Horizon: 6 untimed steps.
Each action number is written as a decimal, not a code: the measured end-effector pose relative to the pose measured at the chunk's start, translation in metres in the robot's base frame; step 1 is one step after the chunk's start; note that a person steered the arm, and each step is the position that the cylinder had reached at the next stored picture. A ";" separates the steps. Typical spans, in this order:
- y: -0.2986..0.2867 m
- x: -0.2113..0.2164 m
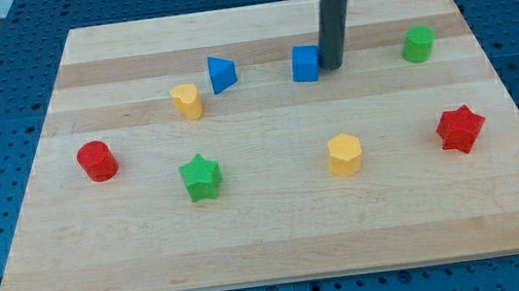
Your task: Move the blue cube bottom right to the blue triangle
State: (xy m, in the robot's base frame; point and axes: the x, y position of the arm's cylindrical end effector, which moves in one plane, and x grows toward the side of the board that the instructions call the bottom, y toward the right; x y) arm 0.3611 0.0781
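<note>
The blue cube (305, 64) sits on the wooden board near the view's top centre. The blue triangle (221, 73) lies to the cube's left, about a cube-and-a-half's width away, at the same height in the view. My tip (333, 66) is the lower end of the dark rod; it stands right against the cube's right side, touching or nearly touching it.
A yellow heart-like block (187, 102) lies just below-left of the triangle. A green block (418, 44) is at the top right, a red star (461, 129) at the right, a yellow hexagon (345, 154) below centre, a green star (201, 178) and a red cylinder (98, 161) at the left.
</note>
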 end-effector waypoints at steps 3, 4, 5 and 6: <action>0.028 -0.035; -0.008 -0.038; -0.052 -0.002; -0.066 0.001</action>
